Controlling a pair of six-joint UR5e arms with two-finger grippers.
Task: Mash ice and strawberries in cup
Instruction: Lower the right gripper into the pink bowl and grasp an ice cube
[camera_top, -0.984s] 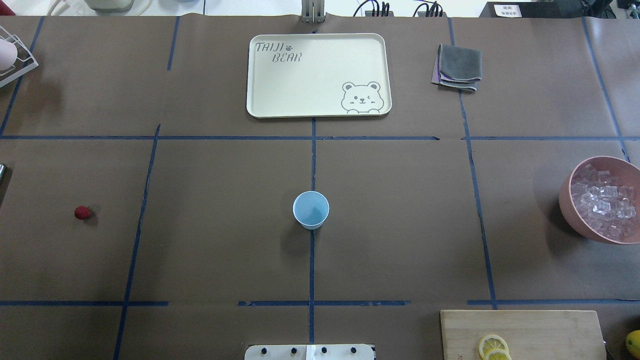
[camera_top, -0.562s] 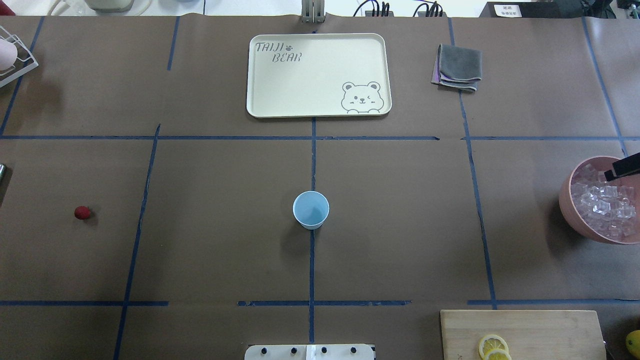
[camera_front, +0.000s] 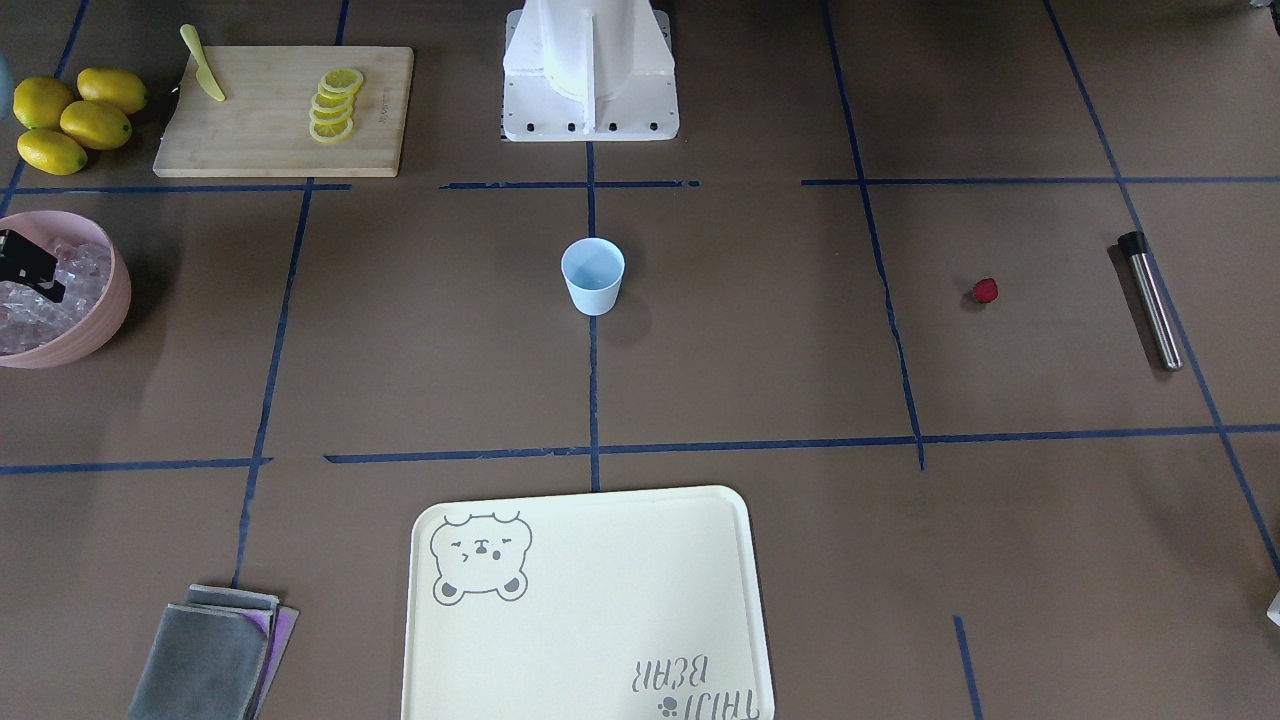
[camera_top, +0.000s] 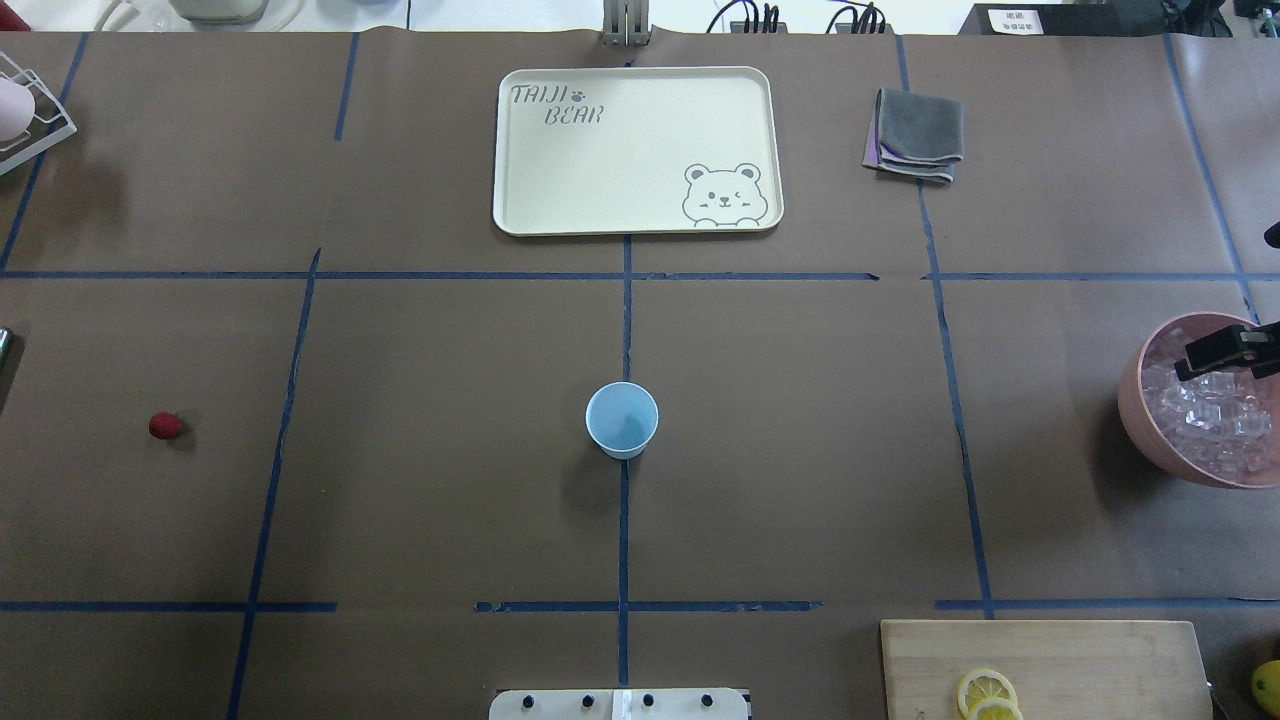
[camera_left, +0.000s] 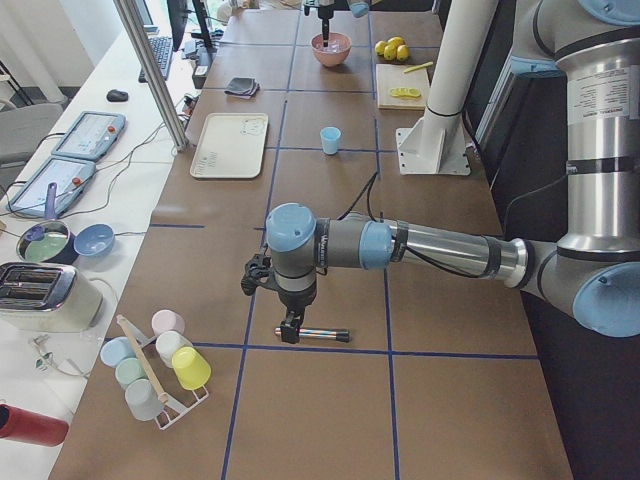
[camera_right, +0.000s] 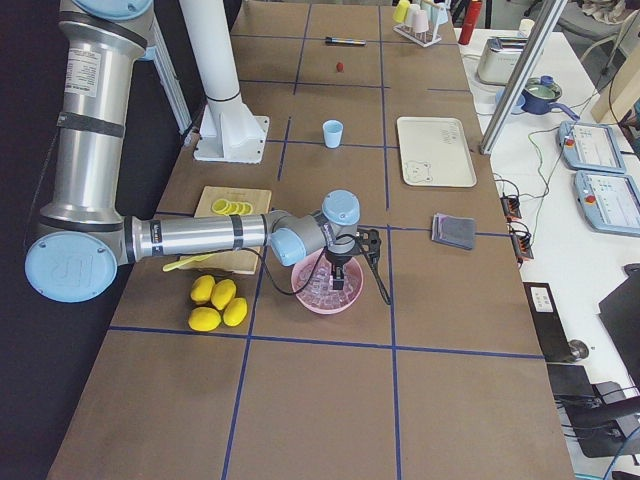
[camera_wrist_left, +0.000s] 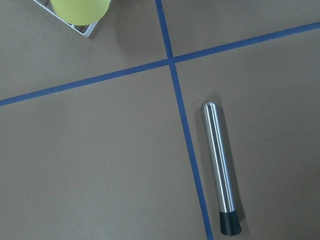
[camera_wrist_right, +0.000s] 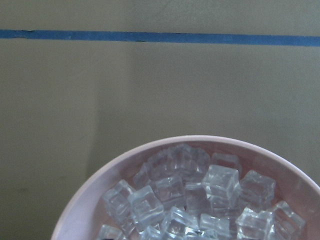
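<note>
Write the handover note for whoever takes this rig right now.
Right gripper hangs over the large pink bowl of clear ice cubes; open or shut, cannot tell.
Left gripper hangs above the steel rod with black tip; same doubt.
Small light blue plastic cup stands empty at centre.
Tiny red strawberry lies far on the robot's left.
Done: nothing.
Left: load ice and berry, then mash.
</note>
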